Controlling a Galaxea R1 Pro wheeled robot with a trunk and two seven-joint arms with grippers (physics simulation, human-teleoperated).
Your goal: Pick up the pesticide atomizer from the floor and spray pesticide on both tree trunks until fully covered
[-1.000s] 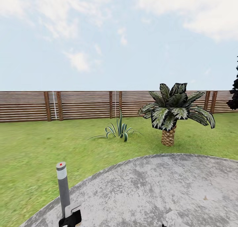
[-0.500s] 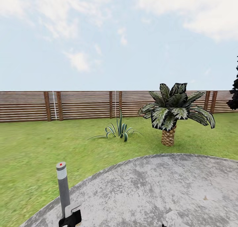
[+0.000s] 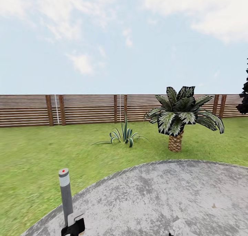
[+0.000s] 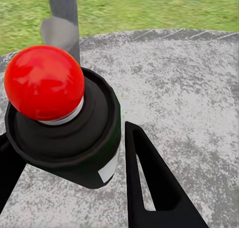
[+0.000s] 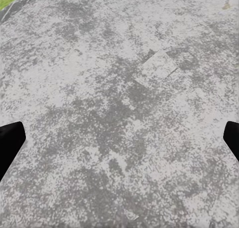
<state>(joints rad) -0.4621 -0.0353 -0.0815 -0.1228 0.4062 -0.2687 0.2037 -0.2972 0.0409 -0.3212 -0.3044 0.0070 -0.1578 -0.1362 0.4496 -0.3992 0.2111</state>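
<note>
**Parked on the concrete pad, garden up ahead**

Closest in: the left gripper (image 4: 65, 133) has its black fingers (image 4: 149, 183) on either side of a black canister (image 4: 74, 148) with a shiny red round top. The fingers sit right by its sides, but I honestly can't tell if they're squeezing it, or if this is the atomizer at all.

The right gripper (image 5: 119, 138) is spread wide with nothing in it, hanging over the mottled grey concrete pad (image 3: 165, 198).

Just beyond the left gripper a grey bollard (image 3: 65, 193) with a red dot stands at the pad's edge.

Past that, the garden lawn (image 3: 31, 153) takes over, with a spiky agave-type plant (image 3: 124, 135) and a short palm (image 3: 179, 120) to its right. The brown slat fence (image 3: 86, 108) closes off the back, and a dark conifer (image 3: 244, 98) pokes in at the far right edge.
</note>
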